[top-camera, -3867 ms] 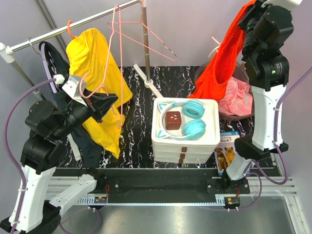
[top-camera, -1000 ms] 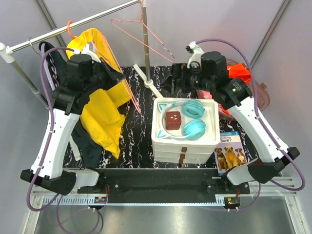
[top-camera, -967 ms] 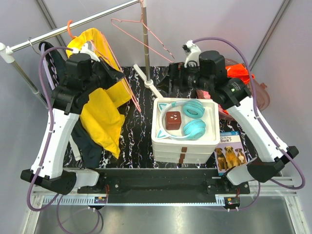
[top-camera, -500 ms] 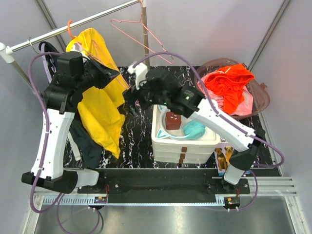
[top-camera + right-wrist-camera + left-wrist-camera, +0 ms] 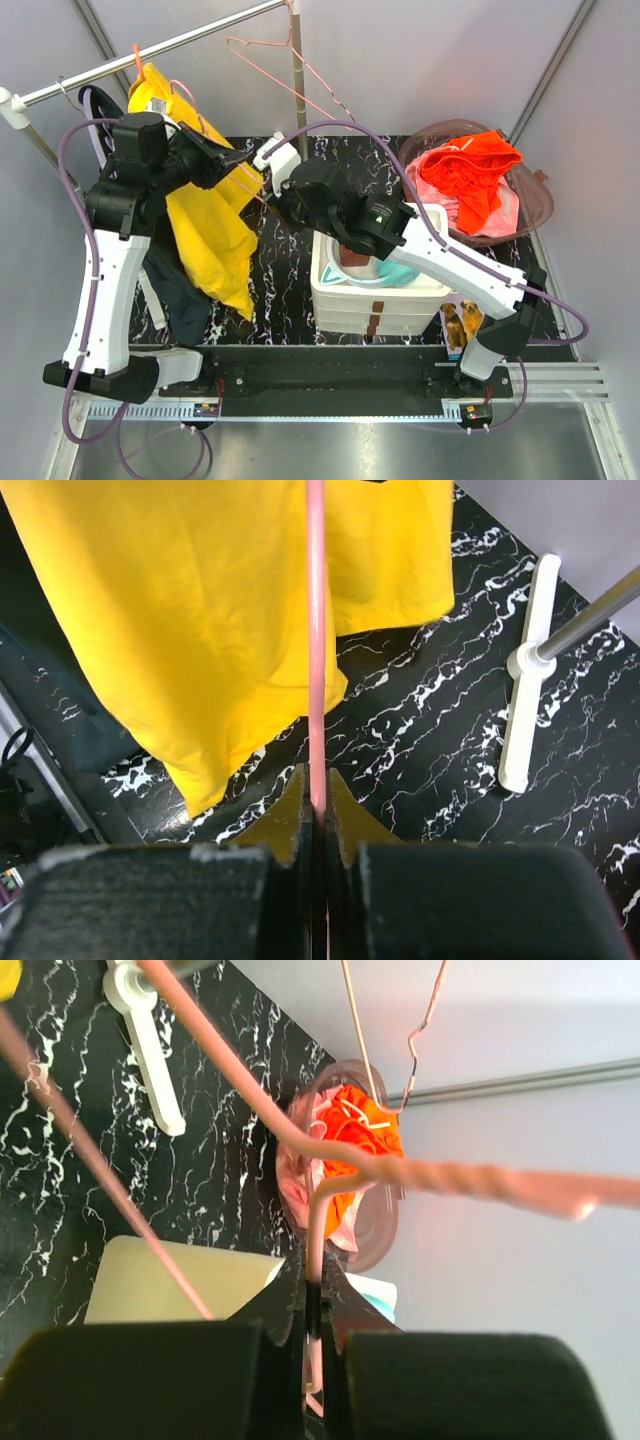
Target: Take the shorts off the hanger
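Observation:
The yellow shorts (image 5: 212,232) hang on an orange hanger (image 5: 186,95) left of centre in the top view, under the metal rail. My left gripper (image 5: 236,160) is shut on a separate pink hanger's wire; its own view shows the pink wire (image 5: 312,1222) pinched between the jaws of the left gripper (image 5: 315,1278). My right gripper (image 5: 270,196) reaches in from the right and is shut on the hanger's straight bar. In its view the bar (image 5: 316,630) runs up from the right gripper (image 5: 317,802), across the yellow shorts (image 5: 190,620).
A white drawer box (image 5: 378,300) with teal headphones (image 5: 398,270) stands mid-table. A brown basket (image 5: 530,205) of orange and pink clothes sits at the back right. An empty pink hanger (image 5: 290,62) hangs by the rail's upright pole (image 5: 297,95). A dark garment (image 5: 180,300) hangs behind the shorts.
My right arm swung from the basket side across to the left and its jaws closed on the hanger's bar. The left gripper stayed shut on the hanger, shifting slightly.

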You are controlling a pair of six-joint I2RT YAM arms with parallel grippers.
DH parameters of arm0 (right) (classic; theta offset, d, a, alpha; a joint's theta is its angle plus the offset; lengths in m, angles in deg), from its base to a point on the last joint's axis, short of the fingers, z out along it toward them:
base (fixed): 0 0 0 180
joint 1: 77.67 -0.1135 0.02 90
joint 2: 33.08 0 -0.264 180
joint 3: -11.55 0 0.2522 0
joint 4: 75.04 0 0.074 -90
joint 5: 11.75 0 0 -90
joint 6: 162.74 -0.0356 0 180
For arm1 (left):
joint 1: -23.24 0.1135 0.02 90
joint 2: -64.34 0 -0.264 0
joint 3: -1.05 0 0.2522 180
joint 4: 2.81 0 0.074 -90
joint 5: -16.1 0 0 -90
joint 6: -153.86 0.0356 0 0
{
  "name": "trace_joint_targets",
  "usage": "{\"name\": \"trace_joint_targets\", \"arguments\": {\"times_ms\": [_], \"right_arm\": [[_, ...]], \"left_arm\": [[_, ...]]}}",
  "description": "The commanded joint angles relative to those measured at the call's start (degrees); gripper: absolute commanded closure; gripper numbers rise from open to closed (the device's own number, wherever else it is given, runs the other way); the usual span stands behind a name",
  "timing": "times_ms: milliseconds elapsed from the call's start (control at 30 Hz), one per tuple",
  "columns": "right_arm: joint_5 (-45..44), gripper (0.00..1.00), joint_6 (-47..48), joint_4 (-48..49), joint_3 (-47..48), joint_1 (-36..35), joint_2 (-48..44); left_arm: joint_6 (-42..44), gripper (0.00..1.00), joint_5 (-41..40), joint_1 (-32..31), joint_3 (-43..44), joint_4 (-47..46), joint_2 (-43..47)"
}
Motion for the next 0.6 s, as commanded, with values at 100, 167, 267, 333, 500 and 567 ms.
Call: {"name": "trace_joint_targets", "arguments": {"times_ms": [100,167,267,333,500,567], "right_arm": [[-8.16,1.0,-0.64,4.81,-3.84,0.19,-6.57],[-9.39,1.0,-0.73,4.99,-4.54,0.18,-7.54],[-11.76,1.0,-0.91,4.64,-4.81,0.18,-8.15],[-12.82,1.0,-0.91,4.11,-4.55,0.19,-8.24],[-13.09,1.0,-0.12,3.32,-1.3,0.36,-6.58],[-13.18,1.0,0.24,3.06,1.51,1.06,-4.65]], "left_arm": [[2.64,0.5,9.89,0.57,-3.95,-10.01,2.9],[4.13,0.42,12.08,0.48,-5.45,-11.95,4.13],[7.02,0.32,14.11,0.57,-7.03,-14.31,6.15],[9.22,0.31,15.17,0.57,-7.91,-15.98,7.55],[13.09,0.3,18.07,0.57,-9.84,-20.56,10.99],[15.91,0.31,17.72,0.57,-9.58,-20.91,12.66]]}}
